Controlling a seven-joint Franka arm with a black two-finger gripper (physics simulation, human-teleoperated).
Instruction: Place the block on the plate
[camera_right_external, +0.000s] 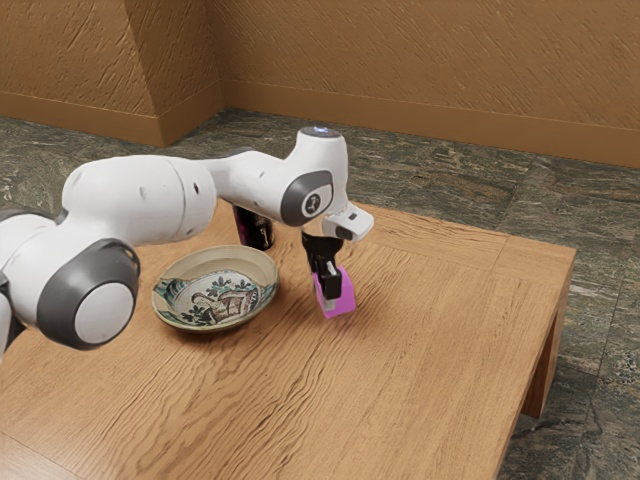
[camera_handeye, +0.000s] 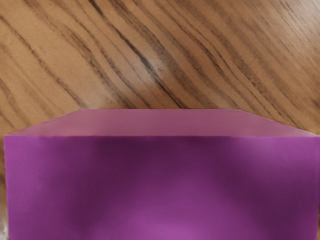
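In the exterior view my gripper (camera_right_external: 329, 291) is low over the table, to the exterior view's right of the plate (camera_right_external: 268, 268), and is shut on the magenta block (camera_right_external: 345, 297). One finger covers part of the block's near side; the far finger is hidden. The block looks slightly tilted, and whether its underside touches the table I cannot tell. In the wrist view the block (camera_handeye: 160, 185) lies large and close under my hand, its edges square to the hand. The plate is a wide, shallow dish with a painted figure and leaves.
A dark can (camera_right_external: 255, 230) stands just behind the plate, partly behind the arm. The wooden table (camera_right_external: 430, 340) reaches its edge at the exterior view's right, with stone floor (camera_right_external: 600, 330) beyond. Wood grain of the table (camera_handeye: 150, 55) shows past the block in the wrist view.
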